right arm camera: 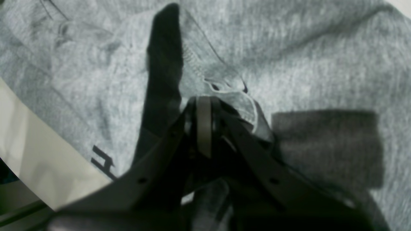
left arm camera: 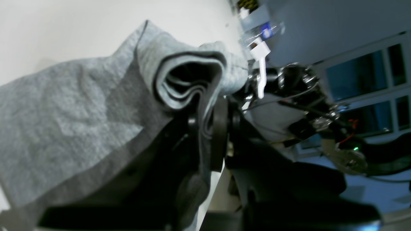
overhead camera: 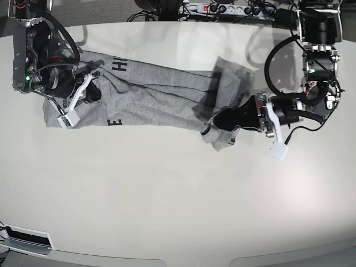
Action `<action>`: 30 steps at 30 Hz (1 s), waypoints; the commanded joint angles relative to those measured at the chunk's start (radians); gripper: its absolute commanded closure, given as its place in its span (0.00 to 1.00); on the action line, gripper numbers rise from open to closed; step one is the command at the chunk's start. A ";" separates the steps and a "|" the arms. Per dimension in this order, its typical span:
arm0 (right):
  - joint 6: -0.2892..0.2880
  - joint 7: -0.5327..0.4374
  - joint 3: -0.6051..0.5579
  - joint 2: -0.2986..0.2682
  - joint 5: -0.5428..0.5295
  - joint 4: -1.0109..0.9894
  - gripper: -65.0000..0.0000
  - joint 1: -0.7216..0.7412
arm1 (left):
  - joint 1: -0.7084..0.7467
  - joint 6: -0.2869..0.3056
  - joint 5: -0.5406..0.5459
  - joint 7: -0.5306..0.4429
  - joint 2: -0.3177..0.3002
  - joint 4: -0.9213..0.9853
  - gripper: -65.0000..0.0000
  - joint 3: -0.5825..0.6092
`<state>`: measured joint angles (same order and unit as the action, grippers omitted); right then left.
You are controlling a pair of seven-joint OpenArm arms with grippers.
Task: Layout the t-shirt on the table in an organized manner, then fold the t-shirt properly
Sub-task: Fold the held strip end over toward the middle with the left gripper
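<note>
The heather-grey t-shirt (overhead camera: 156, 89) lies stretched in a wrinkled band across the far half of the off-white table (overhead camera: 178, 194), with black lettering near its left end. My left gripper (overhead camera: 221, 119) is shut on a bunched end of the shirt at the right. In the left wrist view the folded cloth (left arm camera: 64, 122) is pinched in the gripper (left arm camera: 208, 126), lifted off the table (left arm camera: 64, 25). My right gripper (overhead camera: 89, 92) is at the shirt's left end. In the right wrist view it (right arm camera: 204, 107) is closed on a stitched hem of the shirt (right arm camera: 321, 64).
A power strip with cables (overhead camera: 222, 8) lies along the table's back edge. The table's rim (right arm camera: 32, 144) shows beside the shirt in the right wrist view. Windows (left arm camera: 369, 73) stand beyond the table.
</note>
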<state>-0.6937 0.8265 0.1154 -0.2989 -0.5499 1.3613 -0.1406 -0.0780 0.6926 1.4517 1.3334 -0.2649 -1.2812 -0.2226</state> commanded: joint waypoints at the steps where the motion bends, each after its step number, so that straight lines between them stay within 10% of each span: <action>1: -0.004 0.004 0.003 -0.011 0.004 0.013 1.00 0.005 | -0.017 0.006 0.031 -0.035 0.001 -0.016 1.00 -0.005; 11: -0.004 0.005 0.003 -0.011 0.004 0.013 1.00 0.005 | -0.019 0.006 -0.109 -0.133 0.066 -0.016 1.00 0.082; 17: -0.004 0.004 0.003 -0.011 0.002 0.013 1.00 0.006 | -0.023 0.006 0.015 -0.133 0.069 -0.016 0.45 0.132; 22: -0.004 0.004 0.003 -0.011 0.000 0.013 1.00 0.006 | -0.047 0.006 0.027 -0.126 0.068 -0.017 0.47 0.128; 26: -0.004 0.004 0.003 -0.011 -0.004 0.013 1.00 0.008 | -0.059 0.006 0.023 -0.081 0.062 -0.017 0.96 0.128; 30: -0.004 0.020 0.003 -0.012 -0.014 0.013 1.00 0.039 | -0.067 0.006 0.000 -0.047 0.038 -0.017 1.00 0.127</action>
<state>-0.6930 0.8551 0.1154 -0.2989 -0.5537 1.3613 -0.1169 -0.1215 0.6914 1.4242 1.3022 -0.2195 -1.2816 -0.0914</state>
